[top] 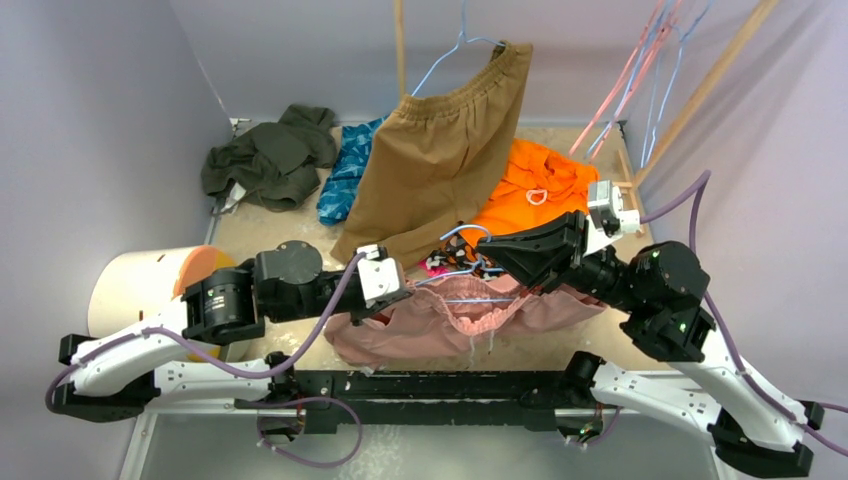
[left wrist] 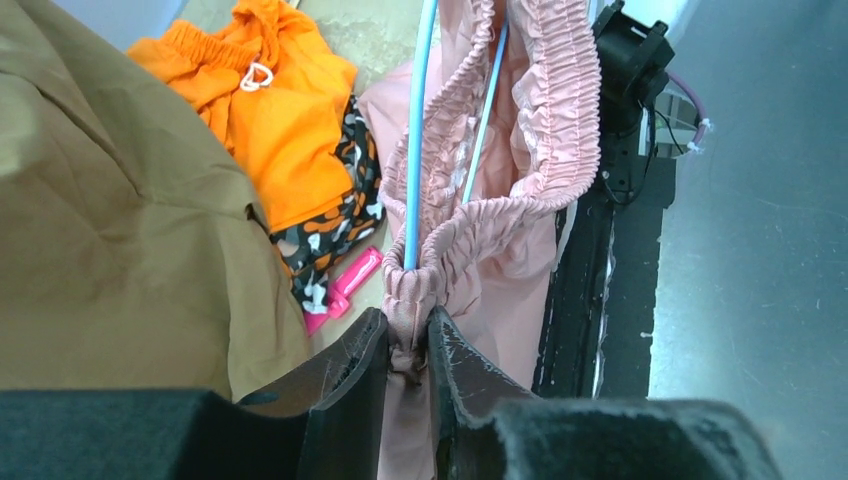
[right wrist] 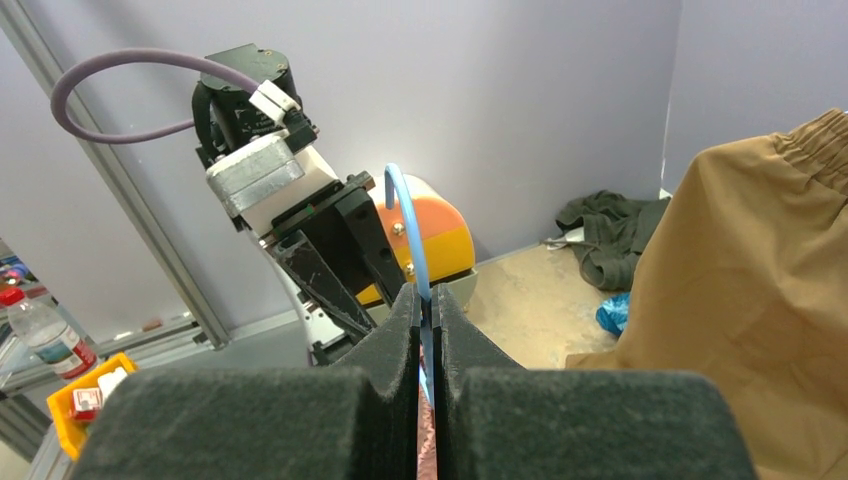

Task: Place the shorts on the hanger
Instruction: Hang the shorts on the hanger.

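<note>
The dusty-pink shorts (top: pixel 450 322) hang in front of the arms, just above the table's near edge. The light-blue wire hanger (top: pixel 478 299) runs through their gathered waistband (left wrist: pixel 545 110); the blue wire (left wrist: pixel 418 130) goes into the fabric just above my left jaws. My left gripper (left wrist: pixel 408 345) is shut on the bunched end of the waistband. My right gripper (right wrist: pixel 425 305) is shut on the hanger's wire just below its hook (right wrist: pixel 403 205), with pink fabric showing under the jaws. In the top view the left gripper (top: pixel 398 290) holds the shorts' left end and the right gripper (top: pixel 487 250) is above their middle.
Large tan-brown shorts (top: pixel 440 160) hang on another hanger at the back. An orange garment (top: pixel 540 185), a dark green one (top: pixel 270 155) and a blue cloth (top: pixel 345 170) lie on the table. A white-and-orange drum (top: pixel 150 285) stands at left. Pink hangers (top: pixel 625 90) hang at back right.
</note>
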